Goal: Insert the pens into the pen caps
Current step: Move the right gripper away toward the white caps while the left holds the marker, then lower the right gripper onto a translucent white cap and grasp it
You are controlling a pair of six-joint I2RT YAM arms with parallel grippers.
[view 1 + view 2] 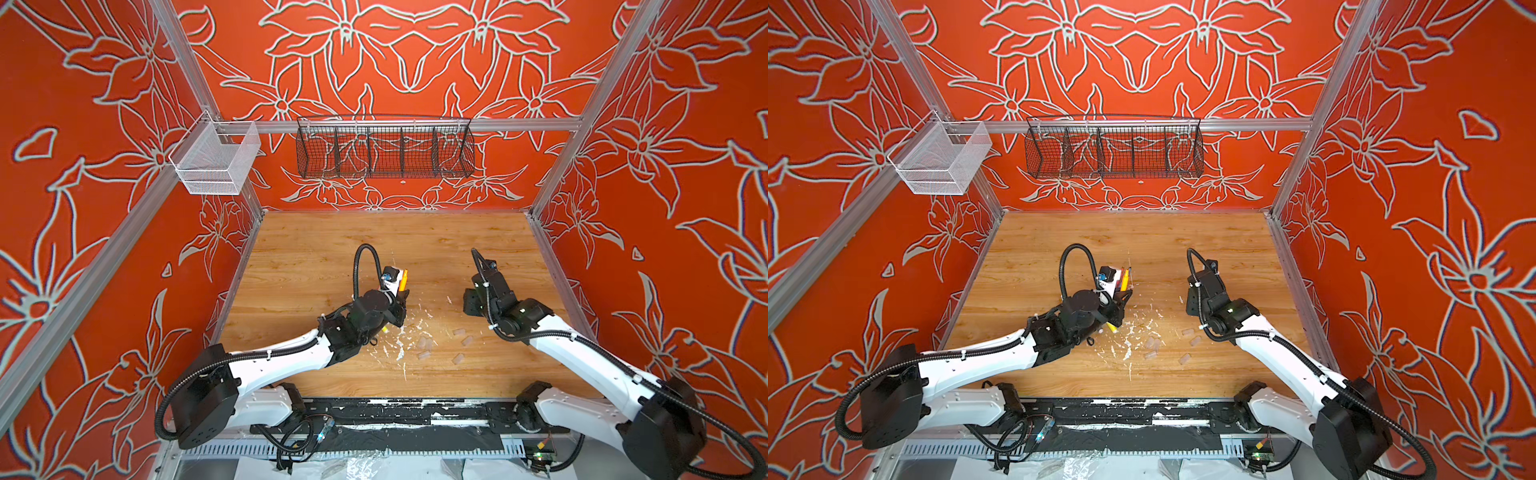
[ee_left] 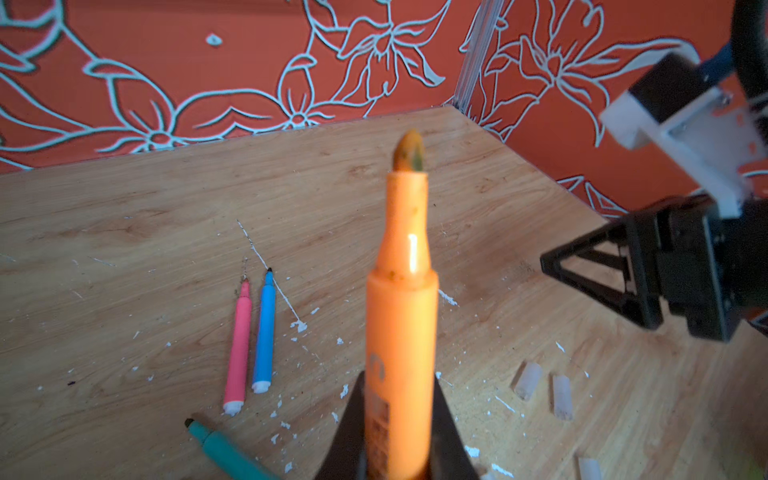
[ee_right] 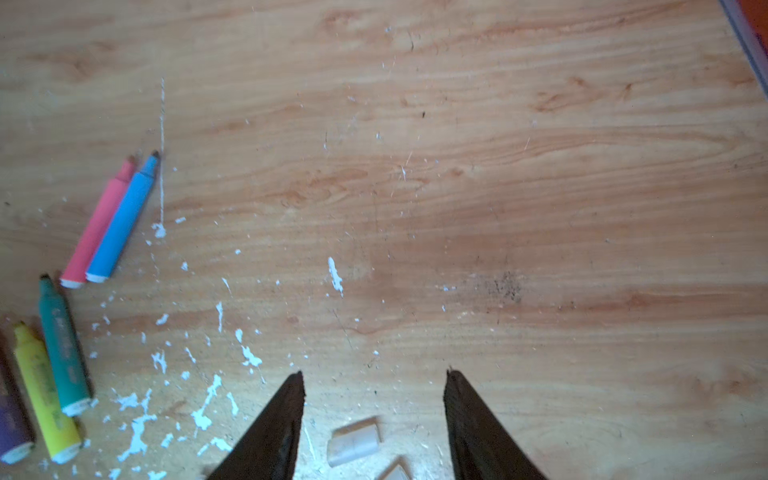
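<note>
Pinching the orange pen by its barrel, the left claw holds it clear of the desk. The pen's long axis runs across the fingers, felt tip pointing up. The right claw, spread and empty, hovers over a pen cap lying flat between its jaws, long axis running jaw to jaw. The right arm is the nearer one, so it probably makes the pick-up.

red floral walls enclose a wood-grain floor and black wire basket.
</note>
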